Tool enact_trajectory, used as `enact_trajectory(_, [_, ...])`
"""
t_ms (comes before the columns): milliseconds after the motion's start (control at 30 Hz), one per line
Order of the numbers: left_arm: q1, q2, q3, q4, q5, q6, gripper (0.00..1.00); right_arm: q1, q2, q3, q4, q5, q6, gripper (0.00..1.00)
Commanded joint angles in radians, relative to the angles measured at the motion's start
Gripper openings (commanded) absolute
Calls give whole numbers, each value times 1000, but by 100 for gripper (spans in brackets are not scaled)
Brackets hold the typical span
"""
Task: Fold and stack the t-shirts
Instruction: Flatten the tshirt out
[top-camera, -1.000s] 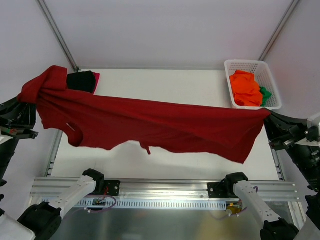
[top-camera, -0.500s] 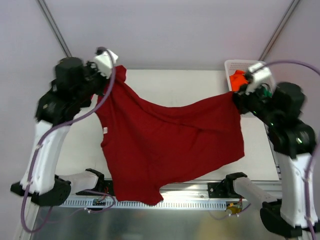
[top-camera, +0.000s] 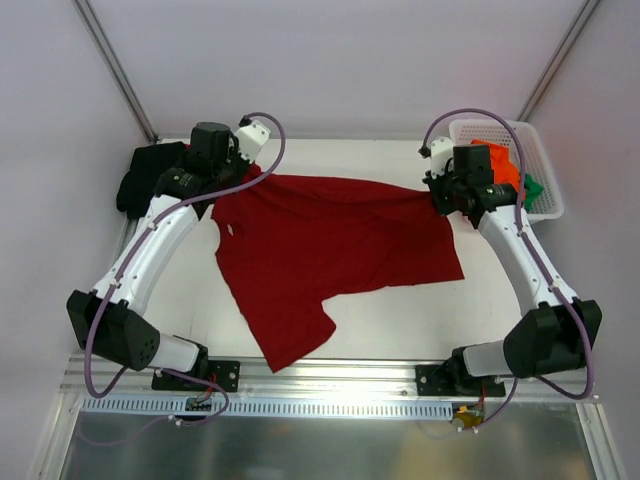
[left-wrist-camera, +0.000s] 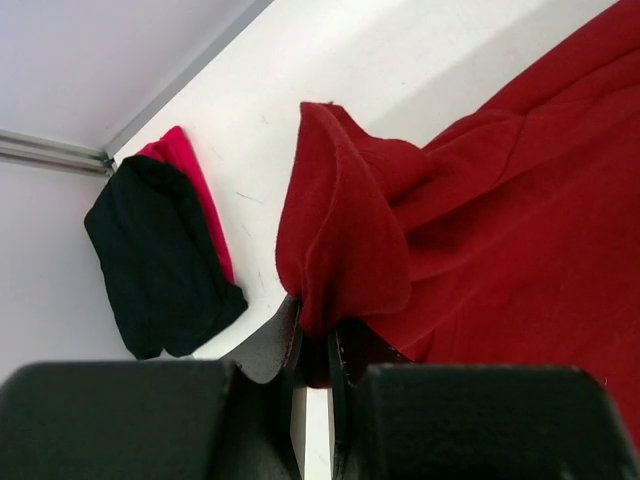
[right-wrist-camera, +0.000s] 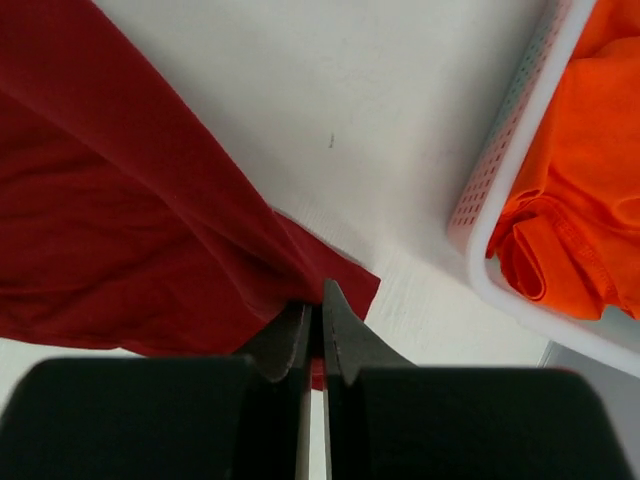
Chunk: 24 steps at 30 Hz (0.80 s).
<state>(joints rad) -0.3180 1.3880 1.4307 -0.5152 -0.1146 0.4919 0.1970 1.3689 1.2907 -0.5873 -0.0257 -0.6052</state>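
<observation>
Far-left corner of the worktop (top-camera: 380, 320): a folded black t-shirt (top-camera: 150, 175) lies on a bright red t-shirt (left-wrist-camera: 187, 163). Beside them, the left end effector (left-wrist-camera: 315, 335) has its jaws narrowed onto a bunched far-left corner of the dark red t-shirt (top-camera: 320, 250). This shirt spreads, rumpled, over the middle of the worktop, one sleeve reaching toward the near edge. The right end effector (right-wrist-camera: 314, 310) pinches the shirt's far-right edge, its jaws almost touching. Far right: a white lattice basket (top-camera: 505, 128) holds an orange t-shirt (top-camera: 495, 170) and a green t-shirt (top-camera: 533, 187).
</observation>
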Motion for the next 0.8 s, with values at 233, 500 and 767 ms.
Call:
enact_trajectory(233, [23,89,-87,213,-22,-10,0,-16,122,-65,211,86,-18,0])
enact_trajectory(500, [23,72,-87,213,-8,-23,0,-18,145,-82,248,84,10,0])
enact_trajectory(767, [23,143,-44,317,-83,-39,0,-18,335,74,385,224,-33,0])
